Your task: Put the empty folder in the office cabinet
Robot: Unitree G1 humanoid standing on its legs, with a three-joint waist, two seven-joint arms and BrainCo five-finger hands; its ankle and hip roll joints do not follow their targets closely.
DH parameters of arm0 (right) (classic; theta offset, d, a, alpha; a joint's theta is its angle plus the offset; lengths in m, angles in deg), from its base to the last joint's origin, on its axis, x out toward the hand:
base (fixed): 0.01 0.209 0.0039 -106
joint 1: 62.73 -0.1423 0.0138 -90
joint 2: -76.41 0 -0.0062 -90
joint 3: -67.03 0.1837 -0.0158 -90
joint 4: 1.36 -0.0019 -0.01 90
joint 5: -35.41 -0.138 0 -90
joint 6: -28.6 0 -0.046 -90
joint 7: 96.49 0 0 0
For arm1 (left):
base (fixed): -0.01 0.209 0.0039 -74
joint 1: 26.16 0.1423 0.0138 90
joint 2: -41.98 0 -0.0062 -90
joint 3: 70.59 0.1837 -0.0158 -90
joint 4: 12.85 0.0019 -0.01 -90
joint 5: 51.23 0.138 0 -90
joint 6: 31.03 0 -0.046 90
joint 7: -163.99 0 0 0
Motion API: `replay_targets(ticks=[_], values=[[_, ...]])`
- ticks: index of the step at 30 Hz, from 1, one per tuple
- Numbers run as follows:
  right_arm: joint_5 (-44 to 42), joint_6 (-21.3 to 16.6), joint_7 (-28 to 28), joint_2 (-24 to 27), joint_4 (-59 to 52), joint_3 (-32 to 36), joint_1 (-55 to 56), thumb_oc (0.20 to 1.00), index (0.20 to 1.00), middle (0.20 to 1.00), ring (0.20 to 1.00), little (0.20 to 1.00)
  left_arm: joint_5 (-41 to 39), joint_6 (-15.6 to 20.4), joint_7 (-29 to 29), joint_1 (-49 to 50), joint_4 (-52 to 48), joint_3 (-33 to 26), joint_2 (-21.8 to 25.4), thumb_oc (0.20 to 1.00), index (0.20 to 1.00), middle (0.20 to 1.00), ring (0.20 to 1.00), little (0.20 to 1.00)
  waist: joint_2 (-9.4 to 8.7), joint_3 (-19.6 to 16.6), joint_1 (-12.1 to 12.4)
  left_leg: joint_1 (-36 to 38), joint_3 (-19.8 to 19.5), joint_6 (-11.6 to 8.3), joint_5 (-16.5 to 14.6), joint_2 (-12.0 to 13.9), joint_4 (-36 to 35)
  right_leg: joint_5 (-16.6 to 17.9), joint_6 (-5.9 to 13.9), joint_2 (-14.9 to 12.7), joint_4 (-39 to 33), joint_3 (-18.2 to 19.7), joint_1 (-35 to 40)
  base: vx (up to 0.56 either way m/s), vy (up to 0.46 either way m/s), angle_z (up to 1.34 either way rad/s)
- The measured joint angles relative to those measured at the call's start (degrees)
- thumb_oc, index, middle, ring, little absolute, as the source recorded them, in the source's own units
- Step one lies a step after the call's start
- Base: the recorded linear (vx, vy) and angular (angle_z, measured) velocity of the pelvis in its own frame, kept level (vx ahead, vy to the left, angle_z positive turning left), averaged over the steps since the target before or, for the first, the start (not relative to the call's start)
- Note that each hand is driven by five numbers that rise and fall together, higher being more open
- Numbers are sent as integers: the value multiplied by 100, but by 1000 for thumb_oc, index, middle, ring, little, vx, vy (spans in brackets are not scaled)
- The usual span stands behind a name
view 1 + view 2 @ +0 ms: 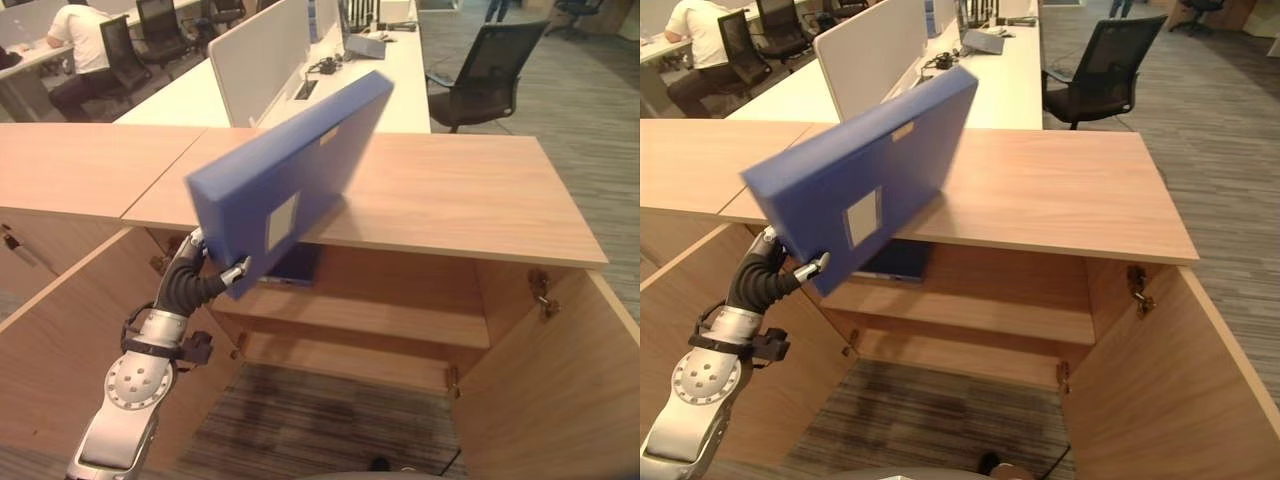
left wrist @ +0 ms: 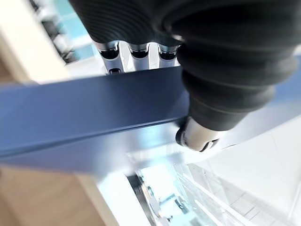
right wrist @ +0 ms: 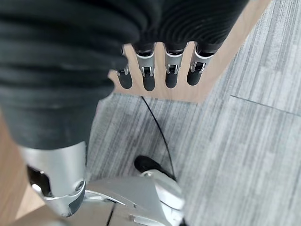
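The left hand [image 1: 218, 268] is clamped on the lower corner of the blue folder [image 1: 290, 180], fingers behind it and thumb across its front face. The folder is held up in the air, tilted, its upper end over the front edge of the wooden cabinet top [image 1: 450, 190] and its lower end in front of the open office cabinet [image 1: 400, 310], whose doors stand wide. Another blue item [image 1: 295, 268] lies on the cabinet's upper shelf behind it. The right hand [image 3: 160, 70] hangs over grey carpet [image 3: 244, 141], fingers loosely bent, holding nothing.
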Motion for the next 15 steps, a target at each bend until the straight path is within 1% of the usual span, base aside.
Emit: replay_targets(ticks=[1, 3, 4, 6, 9, 10, 12, 13, 14, 15], values=[[24, 0, 22, -4, 7, 0, -34, 1000, 1000, 1000, 1000, 1000, -260, -64, -159, -2, 2, 63, 2, 200, 200, 200, 200, 200, 8, -2, 2, 0, -13, 0, 0, -3, 0, -1, -1, 0, -3, -5, 3, -12, -5, 4], [24, -7, 82, -16, 15, -23, -158, 1000, 1000, 1000, 1000, 1000, -596, -124, -325, -47, 23, 272, 2, 200, 200, 200, 200, 200, -40, 32, -4, 18, -17, -1, 1, -3, 6, 0, -1, 1, -9, -6, 5, 0, 0, 0], [26, -9, 90, -29, 81, -147, -231, 1000, 1000, 1000, 1000, 1000, -855, -194, -350, -194, 21, 440, 4, 200, 200, 200, 200, 200, -90, 61, 5, 22, -30, -3, 3, -4, 24, 1, 0, 0, -9, -15, 9, 0, 0, 0], [26, -11, 92, -57, 172, -164, -339, 1000, 1000, 1000, 1000, 1000, -1220, -301, -415, -385, 48, 677, -1, 200, 200, 200, 200, 200, -119, 72, 8, 28, -35, -4, 3, -6, 27, 1, 1, -3, -10, -21, 19, 0, 0, 0], [27, -59, 92, -75, 152, -204, -452, 1000, 1000, 1000, 1000, 1000, -1650, -350, -494, -484, 102, 838, -57, 200, 200, 200, 200, 200, -113, 73, -70, 49, -34, -4, 3, -12, 28, 3, 2, -8, -15, -18, 33, 0, 0, 0], [32, -34, 85, -97, 186, -338, -483, 1000, 1000, 1000, 1000, 1000, -2015, -433, -496, -667, 131, 971, -104, 200, 200, 200, 200, 200, -109, 73, -58, 54, -48, -4, 3, -13, 35, 3, 2, -10, -21, -27, 52, -12, -2, 3], [55, -46, 86, -89, 229, -342, -508, 1000, 1000, 1000, 1000, 1000, -2564, -510, -519, -1004, 143, 1326, -112, 200, 200, 200, 200, 200, -102, 65, -69, 66, -47, -4, 3, -15, 37, 12, 14, -10, -41, -30, 78, 0, 0, 0], [108, -55, 89, -97, 224, -335, -526, 1000, 1000, 1000, 1000, 1000, -2761, -513, -547, -1096, 143, 1424, -92, 200, 200, 200, 200, 200, -87, 56, -88, 66, -47, -4, 3, -14, 37, 17, 22, -9, -53, -31, 82, 0, 0, 0], [191, -66, 84, -105, 227, -342, -565, 1000, 1000, 1000, 1000, 1000, -3130, -519, -563, -1265, 145, 1641, -93, 200, 200, 200, 200, 200, -55, 33, -147, 68, -45, -4, 3, -16, 39, 26, 34, -8, -67, -31, 89, 0, 0, 0], [190, -66, 82, -100, 232, -339, -559, 1000, 1000, 1000, 1000, 1000, -3301, -522, -562, -1429, 143, 1811, -97, 200, 200, 200, 200, 200, -35, 20, -148, 68, -45, -4, 3, -16, 39, 32, 42, -7, -76, -30, 93, 0, 0, 0]])
